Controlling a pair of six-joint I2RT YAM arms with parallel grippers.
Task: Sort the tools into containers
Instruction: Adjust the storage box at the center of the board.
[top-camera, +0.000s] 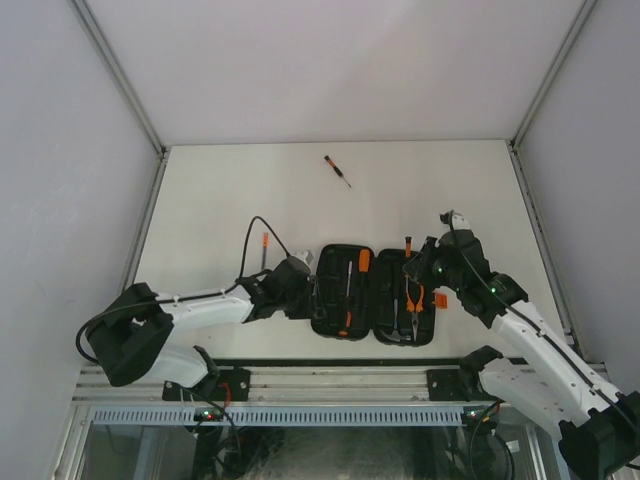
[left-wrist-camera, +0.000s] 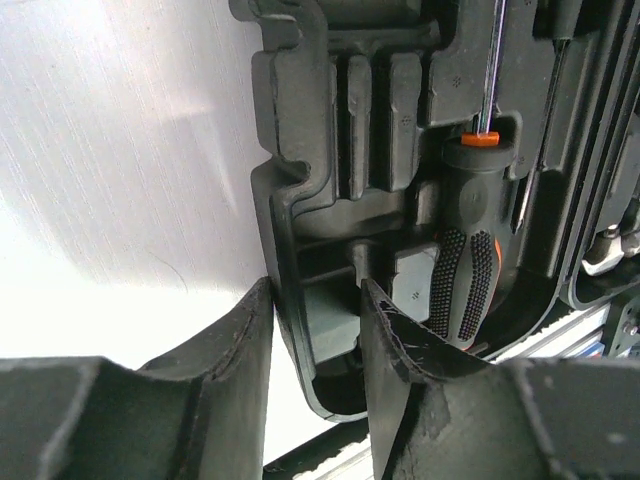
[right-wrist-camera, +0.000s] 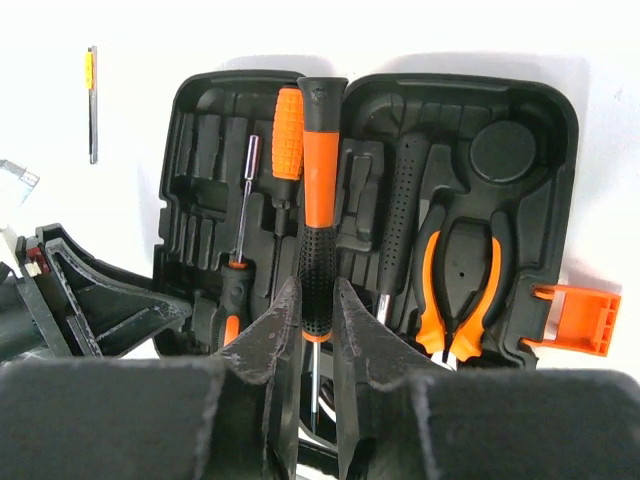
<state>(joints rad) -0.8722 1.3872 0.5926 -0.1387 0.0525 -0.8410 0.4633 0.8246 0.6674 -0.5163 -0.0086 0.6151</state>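
Right gripper (right-wrist-camera: 317, 300) was clamped on a screwdriver (right-wrist-camera: 321, 170) by its black grip, over the right half of the open case (right-wrist-camera: 560, 110), lower centre of the top view. Left gripper (left-wrist-camera: 315, 315) sat part-open astride the case's left wall; couldn't tell if it was pinching. Pliers (right-wrist-camera: 460, 290) were seated in the case's right half. Loose screwdriver (top-camera: 337, 170) lay on the table (top-camera: 220, 200), upper centre.

left claw (left-wrist-camera: 318, 290) half-parted; right claw (right-wrist-camera: 316, 290) clamped; both pointing down and inward
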